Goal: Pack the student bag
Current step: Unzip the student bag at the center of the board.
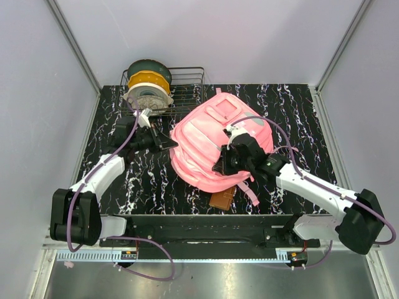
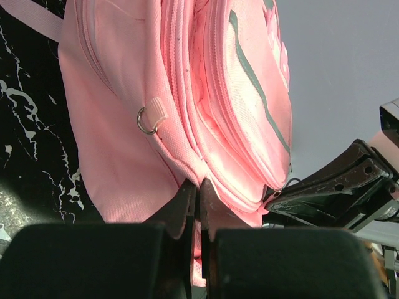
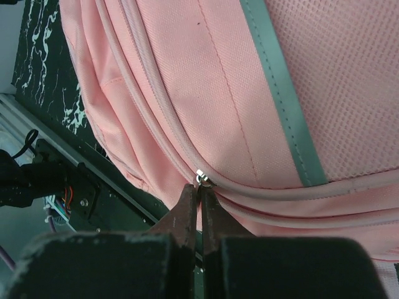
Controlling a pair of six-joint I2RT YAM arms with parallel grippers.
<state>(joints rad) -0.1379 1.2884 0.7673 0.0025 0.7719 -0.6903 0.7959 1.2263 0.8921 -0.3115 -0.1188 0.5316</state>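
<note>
Student bag (image 1: pixel 212 143) lies mid-tabletop (image 1: pixel 149 180), near edge toward the arm bases. Left pincer (image 2: pixel 198 187) is closed tight on fabric at the bag's side seam, probably to anchor it. Right pincer (image 3: pixel 200 190) is closed with its tips at the metal zip pull (image 3: pixel 203 179), apparently pinching it. Running a zip needs the bag braced. Cannot tell whether the compartment is open.

Soft matt cloth was set against hard, dark surfaces.
The student bag (image 1: pixel 206 146) was made of pink woven cloth, matt and finely grained, edged with a smoother grey trim band (image 3: pixel 280 93); a bright metal ring (image 2: pixel 146 120) and a small shiny metal zip pull (image 3: pixel 202 179) were fitted to it. The worktop (image 1: pixel 143 180) was finished in black with white marble veining and a faint sheen. The right end effector (image 3: pixel 201 193) was formed of matt black plastic.
</note>
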